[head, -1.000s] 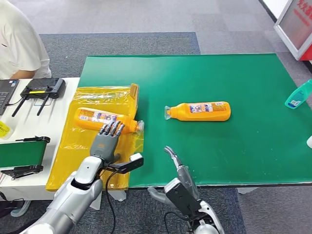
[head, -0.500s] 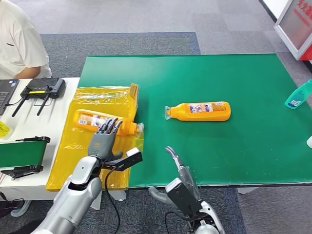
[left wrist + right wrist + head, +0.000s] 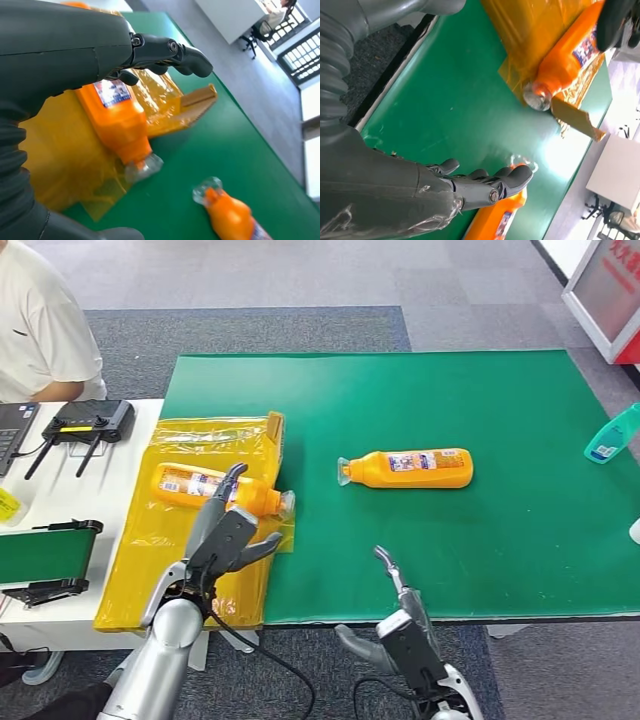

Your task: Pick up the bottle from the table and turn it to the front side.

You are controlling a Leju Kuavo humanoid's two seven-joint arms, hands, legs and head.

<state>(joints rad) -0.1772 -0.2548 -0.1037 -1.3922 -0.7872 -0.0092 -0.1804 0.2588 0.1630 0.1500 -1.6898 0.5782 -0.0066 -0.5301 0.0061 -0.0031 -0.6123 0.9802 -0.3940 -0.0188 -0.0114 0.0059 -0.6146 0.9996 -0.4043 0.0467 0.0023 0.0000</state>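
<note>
Lower open left hand (image 3: 223, 535), fingers spread, around orange plastic bottle (image 3: 215, 487) lying on yellow plastic sheet (image 3: 143, 540), centre-left; grip mid-body. Keep empty right hand (image 3: 404, 615), fingers apart, lower centre.

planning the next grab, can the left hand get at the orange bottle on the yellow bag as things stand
Probably yes. The left hand hovers open right by the orange bottle, which lies bare on top of the yellow bag with nothing between them.
</note>
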